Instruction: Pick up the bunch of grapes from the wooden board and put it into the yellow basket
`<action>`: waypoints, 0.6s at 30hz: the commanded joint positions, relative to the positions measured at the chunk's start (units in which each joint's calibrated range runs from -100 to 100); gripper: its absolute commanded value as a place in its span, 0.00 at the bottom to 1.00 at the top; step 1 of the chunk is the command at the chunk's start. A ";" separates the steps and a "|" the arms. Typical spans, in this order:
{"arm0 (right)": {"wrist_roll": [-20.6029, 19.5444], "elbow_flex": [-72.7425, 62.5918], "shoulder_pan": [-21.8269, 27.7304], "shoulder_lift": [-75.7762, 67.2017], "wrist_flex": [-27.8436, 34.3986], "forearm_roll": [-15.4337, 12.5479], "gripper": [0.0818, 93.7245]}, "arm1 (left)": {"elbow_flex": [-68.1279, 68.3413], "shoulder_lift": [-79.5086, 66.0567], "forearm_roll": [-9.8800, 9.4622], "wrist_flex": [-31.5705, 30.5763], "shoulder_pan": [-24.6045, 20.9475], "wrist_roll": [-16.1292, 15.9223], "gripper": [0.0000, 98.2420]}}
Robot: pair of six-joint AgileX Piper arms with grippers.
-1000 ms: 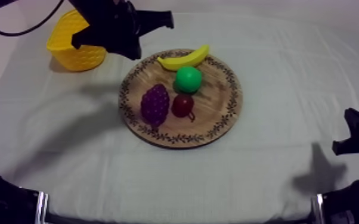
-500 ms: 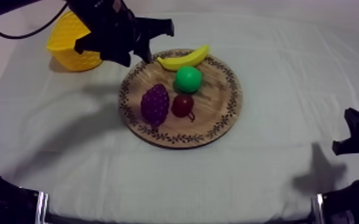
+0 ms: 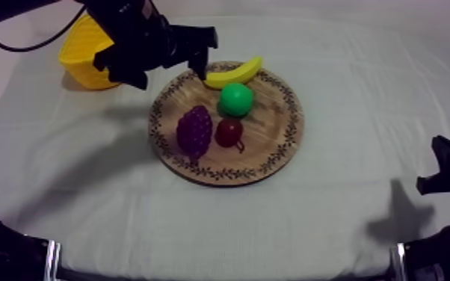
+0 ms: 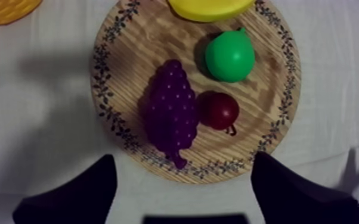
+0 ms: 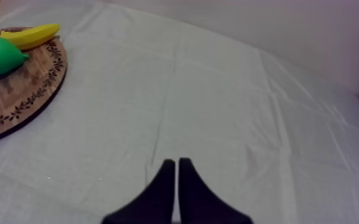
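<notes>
Grapes flat on board, just beside small red fruit; pear and banana on same board, banana at rim. Left gripper above board's basket-side rim, fingers spread wide, nothing between. Basket off board, near that rim. Right gripper over cloth, well apart from board, fingers pressed together.
</notes>
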 commanded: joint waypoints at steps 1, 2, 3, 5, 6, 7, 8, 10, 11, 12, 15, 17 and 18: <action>-0.01 -0.04 0.02 0.03 -0.01 -0.02 0.00 | 0.43 0.15 0.12 -0.51 0.01 -0.04 0.87; -0.01 -0.04 0.02 0.03 -0.01 -0.02 0.00 | 0.78 0.24 0.21 -0.86 -0.01 -0.08 0.87; -0.01 -0.04 0.02 0.03 -0.01 -0.02 0.00 | 1.16 0.36 0.33 -1.27 -0.03 -0.12 0.87; -0.01 -0.04 0.02 0.03 -0.01 -0.02 0.00 | 1.88 0.72 0.59 -2.17 -0.08 -0.23 0.87; -0.01 -0.04 0.02 0.03 -0.01 -0.02 0.00 | 2.17 1.03 0.71 -2.58 -0.12 -0.28 0.87; -0.01 -0.04 0.02 0.03 -0.01 -0.02 0.00 | 2.43 1.43 0.82 -2.99 -0.14 -0.32 0.87; -0.01 -0.04 0.02 0.03 -0.01 -0.02 0.00 | 2.62 1.94 0.95 -3.37 -0.16 -0.37 0.87; -0.01 -0.04 0.02 0.03 -0.01 -0.02 0.00 | 2.91 3.21 1.19 -4.42 -0.18 -0.59 0.87; -0.01 -0.04 0.02 0.03 -0.01 -0.02 0.00 | 3.08 3.94 1.38 -5.15 -0.21 -0.80 0.87; -0.01 -0.04 0.02 0.03 -0.01 -0.02 0.00 | 3.31 4.71 1.62 -6.05 -0.28 -1.06 0.87; -0.01 -0.04 0.02 0.03 -0.01 -0.02 0.00 | 3.95 7.26 2.43 -8.61 -0.56 -1.79 0.87; -0.01 -0.04 0.02 0.03 -0.01 -0.02 0.00 | 4.30 9.06 2.90 -10.01 -0.70 -2.17 0.87; -0.01 -0.04 0.02 0.03 -0.01 -0.02 0.00 | 4.46 9.95 3.14 -10.64 -0.75 -2.33 0.87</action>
